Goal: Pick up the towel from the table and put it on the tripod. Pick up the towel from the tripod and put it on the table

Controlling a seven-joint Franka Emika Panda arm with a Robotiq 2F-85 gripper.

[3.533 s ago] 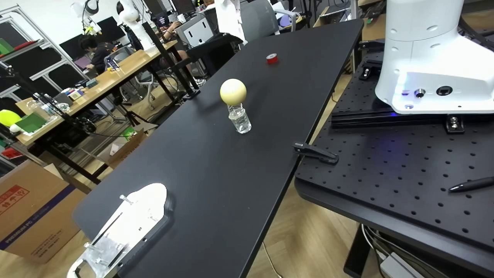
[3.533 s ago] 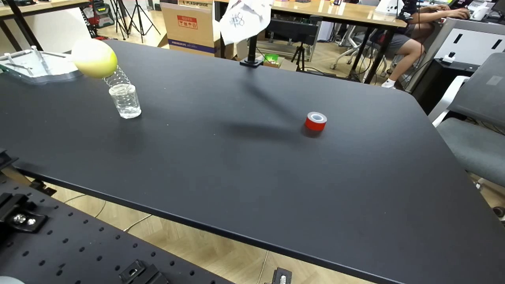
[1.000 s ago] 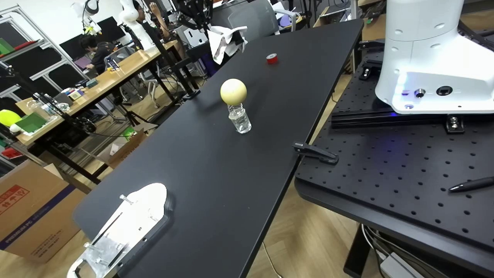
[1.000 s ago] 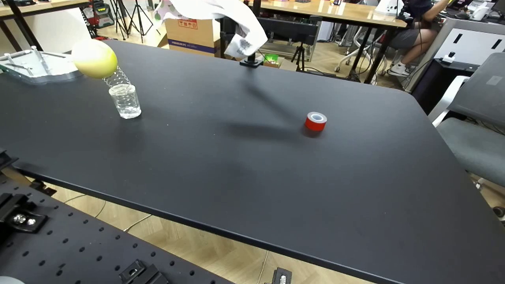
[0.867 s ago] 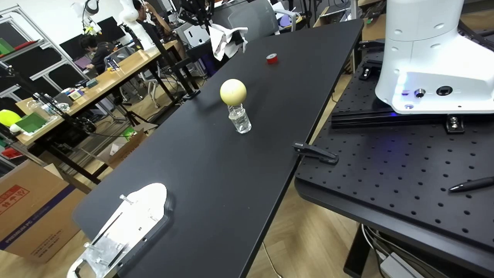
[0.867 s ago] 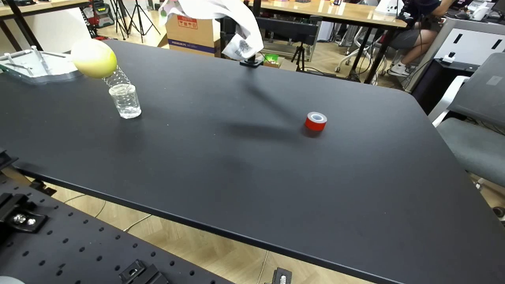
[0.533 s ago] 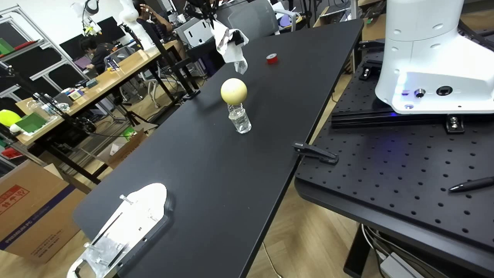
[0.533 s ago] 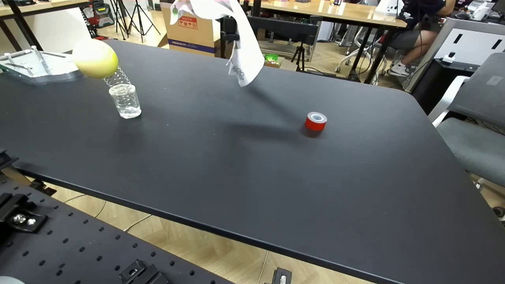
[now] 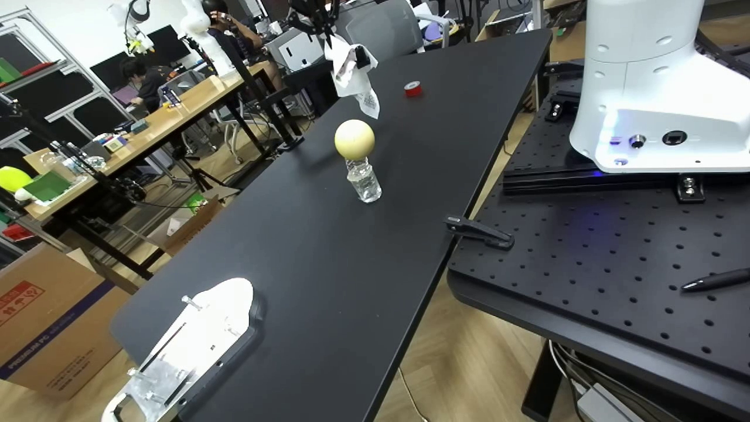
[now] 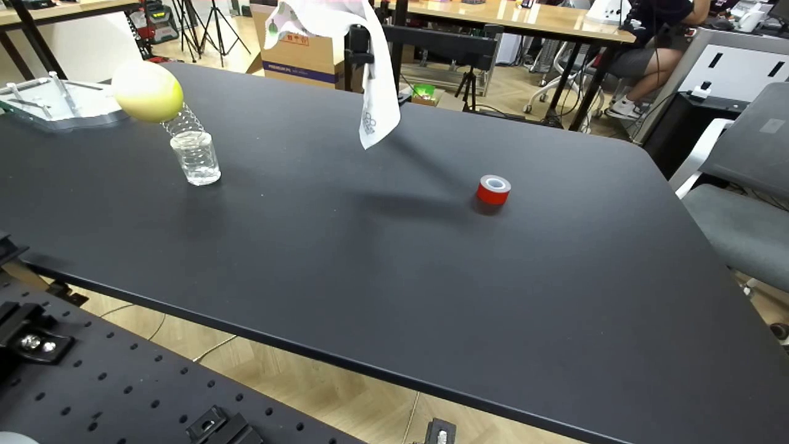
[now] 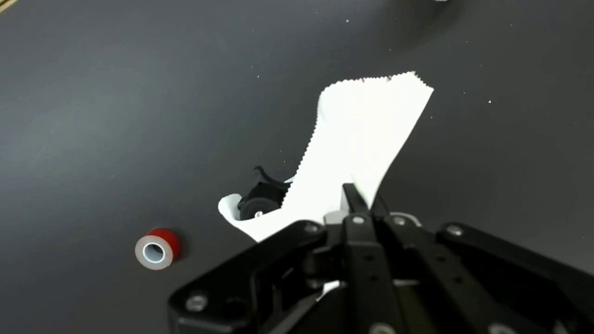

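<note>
Your closed hand (image 11: 365, 195) grips the towel (image 11: 355, 134), its folds around the black stand (image 10: 359, 45), likely the tripod, above the bench (image 10: 462, 296). You seem to be draping it; next, settle it, then release.

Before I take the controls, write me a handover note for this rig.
Fingers: shut on the towel.
Towel: appears clear of the table, curling partly around a black mount.
Tripod: can't tell whether that mount or the yellow-ball stand, which is on the table, apart from the towel.
Done: towel grasped.
Left: release it; whether onto the tripod or down on the table, I can't tell.
</note>
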